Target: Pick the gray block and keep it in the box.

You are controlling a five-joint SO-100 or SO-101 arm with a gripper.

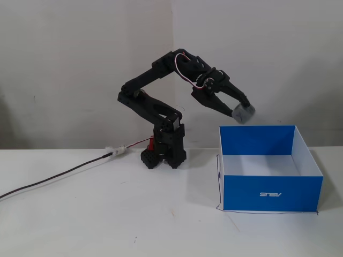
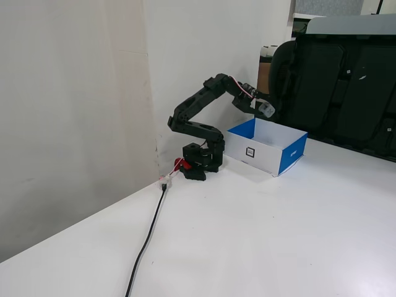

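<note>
**Gray block held in the air above the box's back corner**

In a fixed view the gripper [image 1: 242,113] sits right of centre in the upper half of the frame, its fingers clenched on the gray block [image 1: 244,113]. The block hangs clear of everything, just above the back left part of the box [image 1: 272,196], with a thin strip of wall showing between it and the box's rear rim. In another fixed view the same block [image 2: 266,109] appears as a pale spot at the gripper [image 2: 265,110], over the far corner of the box [image 2: 283,159] in the upper right of the frame.

The box stands low and open-topped, blue and white both outside and inside, its logo upside down on the front face. Its rim is open all round; the inside shows nothing in it. A thin dark line on the table runs along its left and front edges. Left of the box the arm base [image 1: 163,150] stands close by, apart from it.

The table [image 1: 107,214] is white and wide, bare across the lower frame apart from a dark cable [image 1: 59,175] running out to the left edge. Plain white walls meet in a corner behind the arm. Dark office chairs [image 2: 343,86] stand behind the table at the upper right.

The block is a cube with no long axis; it is held tilted, one corner lowest.
</note>
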